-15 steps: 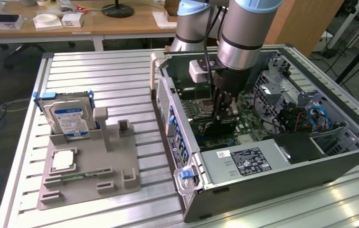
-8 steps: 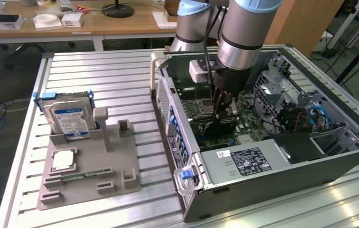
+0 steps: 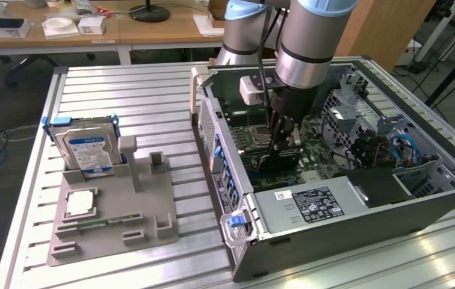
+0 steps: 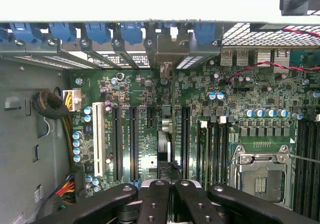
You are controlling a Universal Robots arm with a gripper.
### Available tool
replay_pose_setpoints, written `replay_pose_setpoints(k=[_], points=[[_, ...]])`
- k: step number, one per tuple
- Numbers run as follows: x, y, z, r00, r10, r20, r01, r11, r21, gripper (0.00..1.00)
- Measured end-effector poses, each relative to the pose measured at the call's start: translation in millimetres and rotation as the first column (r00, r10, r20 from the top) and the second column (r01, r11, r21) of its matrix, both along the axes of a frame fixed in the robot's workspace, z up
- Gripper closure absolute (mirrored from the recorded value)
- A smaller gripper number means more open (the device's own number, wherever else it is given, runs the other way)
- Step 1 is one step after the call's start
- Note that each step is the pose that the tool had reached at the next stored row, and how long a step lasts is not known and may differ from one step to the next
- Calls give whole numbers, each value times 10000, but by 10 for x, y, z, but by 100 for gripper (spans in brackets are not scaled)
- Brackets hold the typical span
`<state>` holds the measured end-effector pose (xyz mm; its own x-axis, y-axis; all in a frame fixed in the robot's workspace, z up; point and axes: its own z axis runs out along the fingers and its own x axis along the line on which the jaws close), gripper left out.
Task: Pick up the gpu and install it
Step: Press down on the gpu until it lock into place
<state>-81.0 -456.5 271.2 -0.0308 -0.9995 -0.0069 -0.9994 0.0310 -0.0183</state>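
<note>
We are over a ribbed aluminium table [image 3: 131, 90] in a workshop, wooden desks [image 3: 131, 30] behind it, and on it lies an open computer case [image 3: 420, 205] with its motherboard [image 4: 135, 84] facing up. The robot arm [image 3: 312, 42] reaches straight down into the case, and its fingers [image 3: 280, 143] are drawn together, pinched on the upper edge of the gpu [image 3: 274, 158], which stands on edge right beneath them over the expansion slots. From the wrist we look down past the black fingers [image 4: 167, 196], closed tight side by side, onto the thin card [image 4: 165, 129] seen edge-on, running away from the fingertips along a slot [image 4: 185, 134] line toward the rear bracket openings [image 4: 165, 42] of the case, where blue retention clips [image 4: 97, 32] line the wall. We cannot tell whether the card's connector is fully seated in the slot. Beside the fingers on one side sit the empty memory slots [image 4: 215, 149] and the bare processor socket [image 4: 260, 176]; on the other, a white slot [image 4: 98, 141] and a bundle of power cables [image 4: 55, 109]. Well away from the fingers, toward the exterior view's left, a grey parts holder [image 3: 115, 223] carries a hard drive [image 3: 89, 150] with a blue label standing upright, a processor [image 3: 80, 203] lying flat and a slim memory stick [image 3: 99, 223].
</note>
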Motion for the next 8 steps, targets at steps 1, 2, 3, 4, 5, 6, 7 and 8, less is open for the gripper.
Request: replay_pose_setpoints(k=[1, 2, 3, 4, 5, 6, 7, 8], points=[[0, 0, 0, 10000, 0, 1, 0, 10000, 0, 89], [0, 0, 0, 10000, 0, 0, 0, 10000, -1, 89], [0, 0, -1, 10000, 0, -1, 0, 10000, -3, 89], [0, 0, -6, 10000, 0, 0, 0, 10000, 0, 89], [0, 0, -14, 10000, 0, 0, 0, 10000, 0, 89], [0, 0, -25, 10000, 0, 1, 0, 10000, 0, 89], [0, 0, -38, 10000, 0, 2, 0, 10000, 0, 89], [0, 0, -50, 10000, 0, 3, 0, 10000, 0, 89]])
